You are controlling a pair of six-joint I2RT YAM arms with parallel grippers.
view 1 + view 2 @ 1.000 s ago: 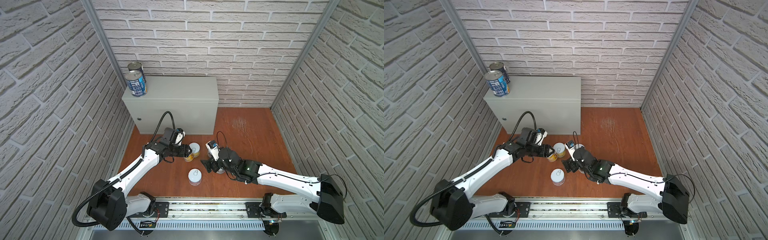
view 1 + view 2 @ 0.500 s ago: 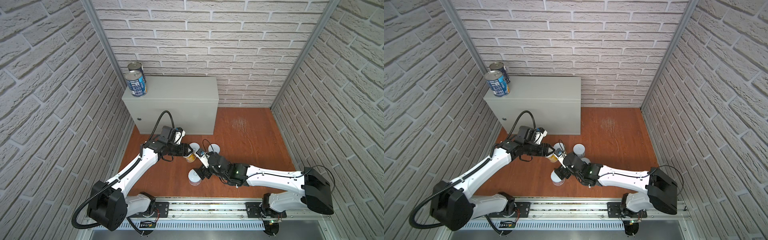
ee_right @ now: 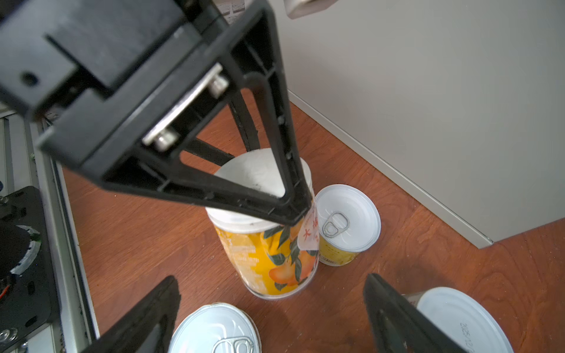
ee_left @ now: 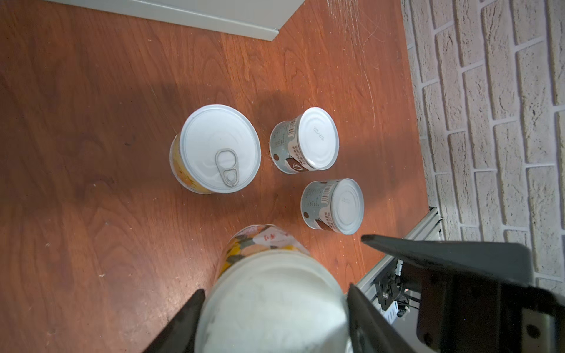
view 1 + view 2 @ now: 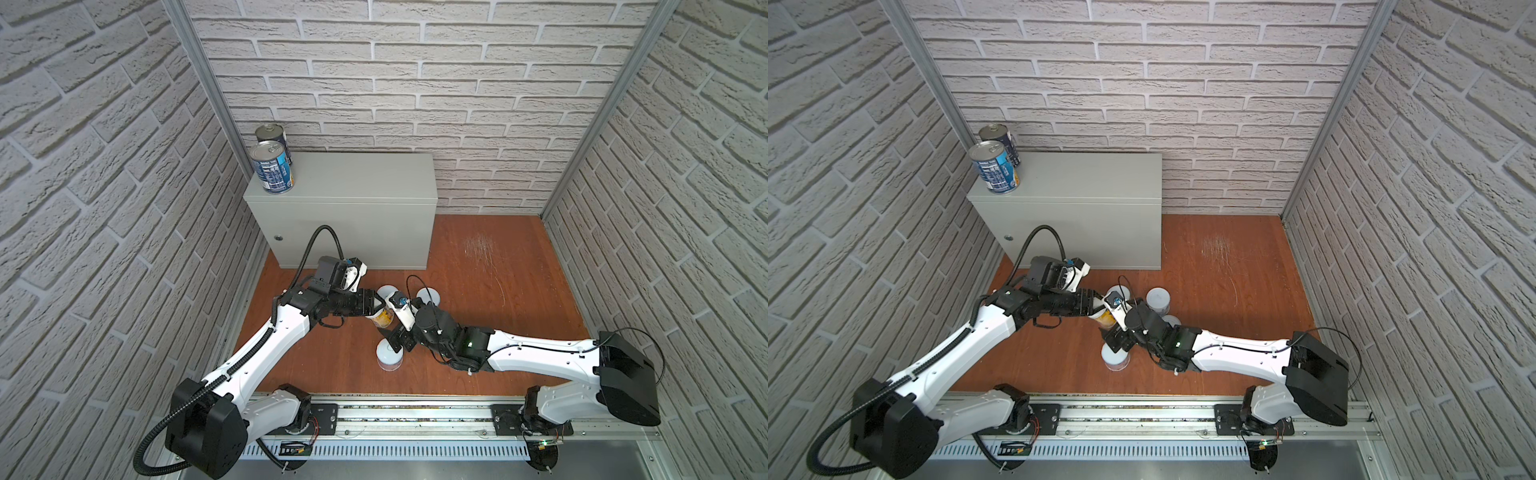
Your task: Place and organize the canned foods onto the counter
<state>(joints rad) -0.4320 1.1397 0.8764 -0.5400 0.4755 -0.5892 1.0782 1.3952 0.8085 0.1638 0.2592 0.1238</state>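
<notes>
Brick-walled booth, wooden floor: left gripper clamps the yellow can near its top, below the counter bearing 2 blue cans. Right gripper, jaws spread, crowds close; lifting could clip it and drop the can.

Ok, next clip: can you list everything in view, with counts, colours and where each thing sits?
Tall cans: 2, dark blue labels with silver tops, on the cabinet's left rear corner.
Yellow fruit can: 1, white lid, low over the floor, gripped.
Pull-tab cans: 2, white lids, on the floor; one beside the gripped can, one nearer the rail.
Small cans: 2, grey labels with white lids, on the floor.
Cabinet: 1, light grey, against the back wall.
Floor: reddish-brown wood.
Walls: 3, white brick.
Rail: 1, silver, along the front.
Left hand: shut on the yellow fruit can.
Right hand: open, over the front pull-tab can.
</notes>
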